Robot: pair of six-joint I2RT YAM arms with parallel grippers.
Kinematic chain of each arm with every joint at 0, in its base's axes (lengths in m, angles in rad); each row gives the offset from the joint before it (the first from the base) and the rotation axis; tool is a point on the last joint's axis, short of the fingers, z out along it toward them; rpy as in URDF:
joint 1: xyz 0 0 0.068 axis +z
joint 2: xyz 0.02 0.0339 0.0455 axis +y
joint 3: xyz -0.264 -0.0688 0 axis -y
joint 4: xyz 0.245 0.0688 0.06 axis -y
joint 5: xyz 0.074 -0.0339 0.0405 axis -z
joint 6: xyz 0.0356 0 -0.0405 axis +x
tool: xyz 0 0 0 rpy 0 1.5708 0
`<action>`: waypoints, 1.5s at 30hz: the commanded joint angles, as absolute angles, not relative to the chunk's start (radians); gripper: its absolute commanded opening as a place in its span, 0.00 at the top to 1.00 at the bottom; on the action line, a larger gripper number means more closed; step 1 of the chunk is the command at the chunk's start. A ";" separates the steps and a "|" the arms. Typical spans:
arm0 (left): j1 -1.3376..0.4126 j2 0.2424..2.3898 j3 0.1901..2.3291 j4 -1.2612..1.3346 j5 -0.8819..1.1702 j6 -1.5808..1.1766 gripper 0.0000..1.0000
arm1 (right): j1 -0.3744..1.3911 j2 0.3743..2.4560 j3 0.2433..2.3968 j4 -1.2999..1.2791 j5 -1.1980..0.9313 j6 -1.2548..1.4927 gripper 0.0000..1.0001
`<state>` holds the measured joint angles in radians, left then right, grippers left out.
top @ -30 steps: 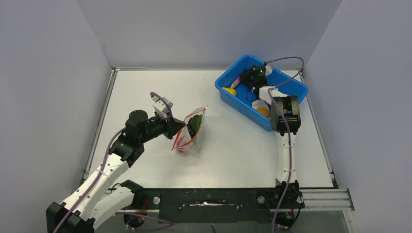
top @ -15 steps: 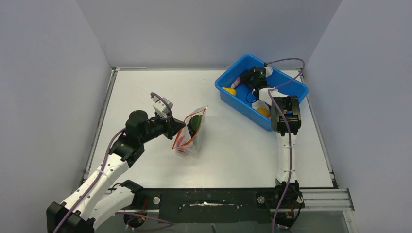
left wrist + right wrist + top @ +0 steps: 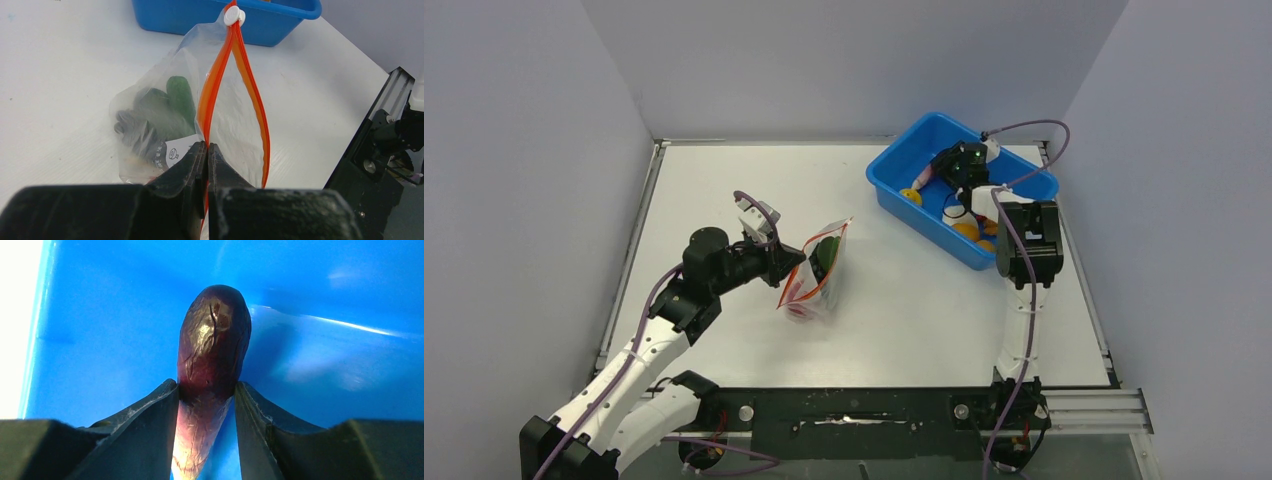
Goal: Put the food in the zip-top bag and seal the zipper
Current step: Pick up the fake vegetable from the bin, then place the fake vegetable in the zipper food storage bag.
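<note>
**A:** What has your left side got?

**B:** My left end effector [image 3: 206, 147] is pinched tight on the thin red-orange zipper strip [image 3: 215, 75] of the clear crinkly zip-top bag [image 3: 150, 115]. It grips one side of the mouth around its middle. The two sides of the strip bow apart, so the mouth gapes. They meet at a small white slider [image 3: 233, 16] at the far end.

**A:** Where does the bag sit?

**B:** On the white surface [image 3: 724, 190], left of centre, well apart from the blue plastic tub [image 3: 902, 214] at the far right. Inside the bag I see a green toy piece [image 3: 180, 97] and a dark lump [image 3: 132, 131] beside it, low down. What the dark one is I cannot tell through the plastic.

**A:** And the right?

**B:** My right end effector [image 3: 206, 387] is inside the tub, fingers closed narrow on a purple toy eggplant [image 3: 215, 335]. I grip it around its middle, and the rounded end points away from me over the blue floor. Whether it touches the floor I cannot tell.

**A:** Anything else in the tub?

**B:** From above, a yellow piece [image 3: 911, 196] near the left wall and orange pieces [image 3: 969, 231] toward the near wall.
</note>
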<state>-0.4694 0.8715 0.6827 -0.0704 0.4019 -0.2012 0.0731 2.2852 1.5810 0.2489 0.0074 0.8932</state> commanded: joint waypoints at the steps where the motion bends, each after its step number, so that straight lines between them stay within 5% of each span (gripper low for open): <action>1: -0.463 0.866 0.686 -0.020 0.401 -0.198 1.00 | 0.052 2.147 1.515 0.336 0.018 0.827 0.69; 31: -0.459 0.886 0.700 -0.027 0.373 -0.215 1.00 | 0.053 1.604 1.170 0.319 0.012 0.586 0.70; 45: -0.460 0.891 0.770 -0.048 0.328 -0.407 1.00 | 0.201 1.228 0.984 0.266 0.000 0.532 0.70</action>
<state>-0.4664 0.8978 0.7033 -0.0772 0.3553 -0.3237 0.1444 1.3300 1.0111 0.2474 -0.0006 0.5671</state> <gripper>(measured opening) 0.015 0.407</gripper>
